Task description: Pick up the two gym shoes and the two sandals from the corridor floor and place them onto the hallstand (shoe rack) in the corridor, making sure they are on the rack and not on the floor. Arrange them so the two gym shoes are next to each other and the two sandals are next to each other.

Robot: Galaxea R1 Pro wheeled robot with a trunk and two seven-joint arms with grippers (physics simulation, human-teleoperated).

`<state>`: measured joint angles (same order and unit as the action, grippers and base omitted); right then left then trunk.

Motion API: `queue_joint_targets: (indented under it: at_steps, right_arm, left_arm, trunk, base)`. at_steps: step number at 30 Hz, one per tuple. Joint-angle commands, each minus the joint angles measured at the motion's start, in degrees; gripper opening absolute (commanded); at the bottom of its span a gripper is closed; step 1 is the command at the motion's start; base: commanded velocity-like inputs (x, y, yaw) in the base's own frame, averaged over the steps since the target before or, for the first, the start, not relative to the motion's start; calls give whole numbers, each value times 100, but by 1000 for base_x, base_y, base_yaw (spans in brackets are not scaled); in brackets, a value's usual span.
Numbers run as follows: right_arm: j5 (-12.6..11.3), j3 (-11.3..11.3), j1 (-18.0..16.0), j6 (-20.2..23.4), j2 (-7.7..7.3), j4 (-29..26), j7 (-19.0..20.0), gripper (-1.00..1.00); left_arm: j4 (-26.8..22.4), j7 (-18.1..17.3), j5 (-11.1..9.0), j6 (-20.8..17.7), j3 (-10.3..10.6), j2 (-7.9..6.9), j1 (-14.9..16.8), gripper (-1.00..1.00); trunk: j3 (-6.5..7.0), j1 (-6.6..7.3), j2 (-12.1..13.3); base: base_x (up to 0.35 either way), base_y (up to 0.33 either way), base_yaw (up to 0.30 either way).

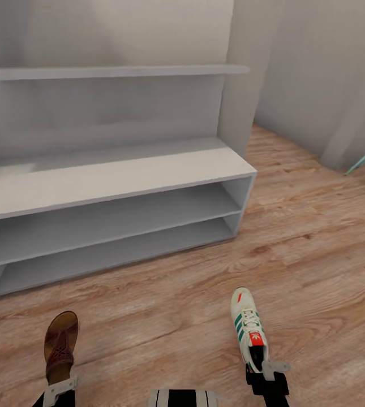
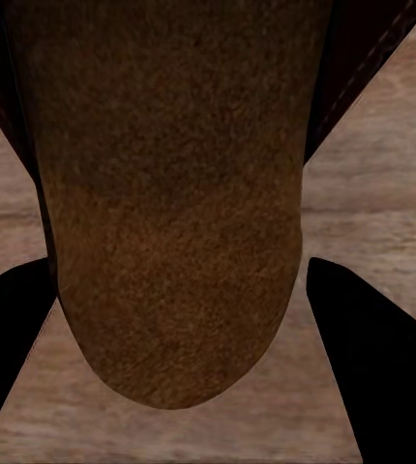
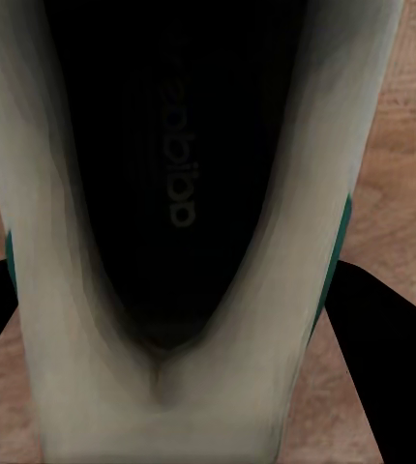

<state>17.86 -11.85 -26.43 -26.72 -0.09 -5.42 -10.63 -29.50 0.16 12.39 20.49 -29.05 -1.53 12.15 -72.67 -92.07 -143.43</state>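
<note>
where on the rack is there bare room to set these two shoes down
The hallstand's top board is bare from the left picture edge to its right end, and both open tiers below look bare too. The sandal in the left gripper and gym shoe in the right gripper face it.

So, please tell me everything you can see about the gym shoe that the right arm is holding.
The gym shoe is white with green side stripes, white laces, a red-orange tongue patch and toe accent, and a dark inside. It points toward the hallstand, above the wood floor. The right gripper clamps its heel end.
</note>
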Motion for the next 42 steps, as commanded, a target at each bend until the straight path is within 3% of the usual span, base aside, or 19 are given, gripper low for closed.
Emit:
queue_joint_targets:
  at_steps: [1, 13, 28, 42]
  right_arm:
    - [59, -37, -3, -17, 0, 6, -20, -100]
    - [53, -37, -3, -17, 8, 6, -26, -100]
    - [53, -37, -3, -17, 27, 5, -27, -100]
    - [60, -37, -3, -10, 2, -3, 17, -100]
  left_arm:
    - [6, 11, 62, 25, -31, 3, 7, -100]
    - [6, 11, 71, 25, -31, 3, 7, -100]
    - [6, 11, 79, 25, -25, 12, 7, -100]
    - [6, 11, 71, 25, -29, 12, 7, -100]
  trunk:
    - [-9, 1, -1]
    - [-73, 1, -1]
    - [-141, 1, -1]
    - [-190, 1, -1]
  base:
    - [0, 0, 244]
    - [0, -4, 244]
    - [0, -230, 254]
    - [0, -26, 195]
